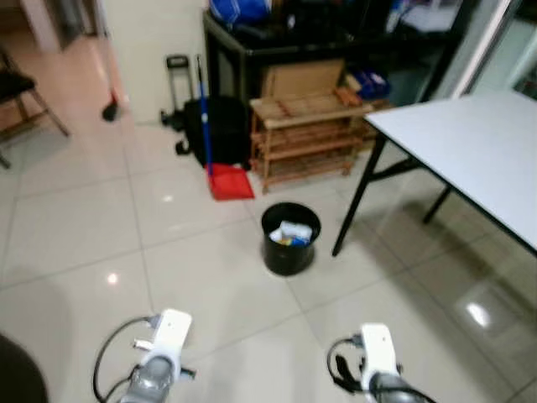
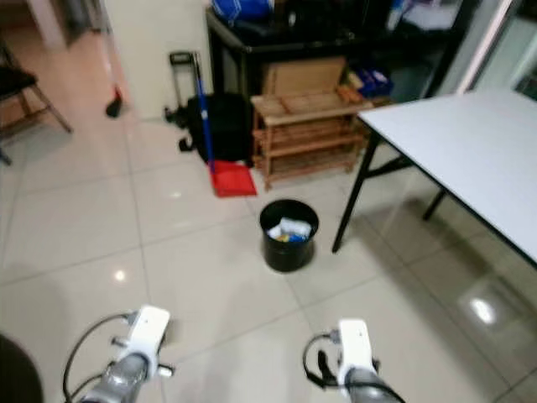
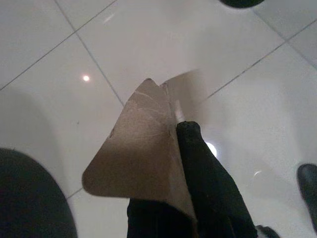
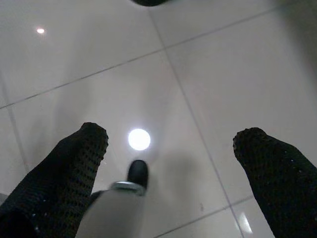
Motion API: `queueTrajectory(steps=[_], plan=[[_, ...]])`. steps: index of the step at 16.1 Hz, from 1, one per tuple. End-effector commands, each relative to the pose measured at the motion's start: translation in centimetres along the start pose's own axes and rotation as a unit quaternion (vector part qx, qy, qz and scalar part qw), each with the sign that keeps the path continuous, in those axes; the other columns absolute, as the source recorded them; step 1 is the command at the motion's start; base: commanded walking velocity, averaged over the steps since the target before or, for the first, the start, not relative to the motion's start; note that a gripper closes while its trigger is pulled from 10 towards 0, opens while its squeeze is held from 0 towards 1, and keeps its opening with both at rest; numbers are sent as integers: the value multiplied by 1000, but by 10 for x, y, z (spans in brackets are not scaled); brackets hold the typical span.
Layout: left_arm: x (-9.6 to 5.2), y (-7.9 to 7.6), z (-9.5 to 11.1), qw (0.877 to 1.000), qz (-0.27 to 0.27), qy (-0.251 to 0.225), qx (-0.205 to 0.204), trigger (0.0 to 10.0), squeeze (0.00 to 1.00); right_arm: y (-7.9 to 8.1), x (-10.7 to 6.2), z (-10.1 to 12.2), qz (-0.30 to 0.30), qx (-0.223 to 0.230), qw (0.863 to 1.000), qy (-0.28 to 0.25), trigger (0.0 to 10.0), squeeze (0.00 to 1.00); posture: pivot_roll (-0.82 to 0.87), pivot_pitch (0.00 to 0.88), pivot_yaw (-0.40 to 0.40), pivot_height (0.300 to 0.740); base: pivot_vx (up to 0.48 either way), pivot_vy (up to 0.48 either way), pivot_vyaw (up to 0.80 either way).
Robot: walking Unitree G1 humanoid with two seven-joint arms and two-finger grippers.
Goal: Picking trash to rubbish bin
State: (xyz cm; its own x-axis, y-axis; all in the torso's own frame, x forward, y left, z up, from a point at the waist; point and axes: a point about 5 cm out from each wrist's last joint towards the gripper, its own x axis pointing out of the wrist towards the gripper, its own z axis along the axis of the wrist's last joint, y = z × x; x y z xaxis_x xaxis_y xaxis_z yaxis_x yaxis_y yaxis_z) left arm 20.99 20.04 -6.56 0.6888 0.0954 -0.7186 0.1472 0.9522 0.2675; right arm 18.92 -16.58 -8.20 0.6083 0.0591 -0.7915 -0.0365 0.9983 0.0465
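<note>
The left gripper [image 3: 183, 163], jaws clamped on a brown cardboard scrap [image 3: 138, 148], is short of the black rubbish bin [image 1: 290, 238], so the carry step seems underway: next, approach and release above it; the right gripper [image 4: 171, 163] hangs jaws apart.

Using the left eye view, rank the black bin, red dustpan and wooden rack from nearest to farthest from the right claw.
1. Round black rubbish bin, straight ahead on the floor tiles.
2. Red plastic dustpan, beyond the bin, leftward.
3. Slatted wooden rack, behind the bin, by the dark cabinet.
</note>
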Motion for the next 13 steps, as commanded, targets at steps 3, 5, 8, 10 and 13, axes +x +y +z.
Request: queueTrajectory(steps=[3,5,8,10,13], plan=[[0,11,-1,1000,12,2,9,10000,0,9,2,7,11,4,1000,-11,10000,0,0,37,-64,740,373,0,0],[0,11,-1,1000,13,2,9,10000,0,9,2,7,11,4,1000,-12,10000,0,1,37,-65,740,368,0,0],[0,12,-1,1000,14,2,9,10000,0,9,2,8,13,3,1000,-13,10000,0,1,37,-64,740,364,0,0],[0,12,-1,1000,14,2,9,10000,0,9,2,8,13,1,1000,-13,10000,0,0,35,-64,740,368,0,0],[0,12,-1,1000,15,3,8,10000,0,8,2,8,13,0,1000,-12,10000,0,5,37,-67,740,294,0,0]])
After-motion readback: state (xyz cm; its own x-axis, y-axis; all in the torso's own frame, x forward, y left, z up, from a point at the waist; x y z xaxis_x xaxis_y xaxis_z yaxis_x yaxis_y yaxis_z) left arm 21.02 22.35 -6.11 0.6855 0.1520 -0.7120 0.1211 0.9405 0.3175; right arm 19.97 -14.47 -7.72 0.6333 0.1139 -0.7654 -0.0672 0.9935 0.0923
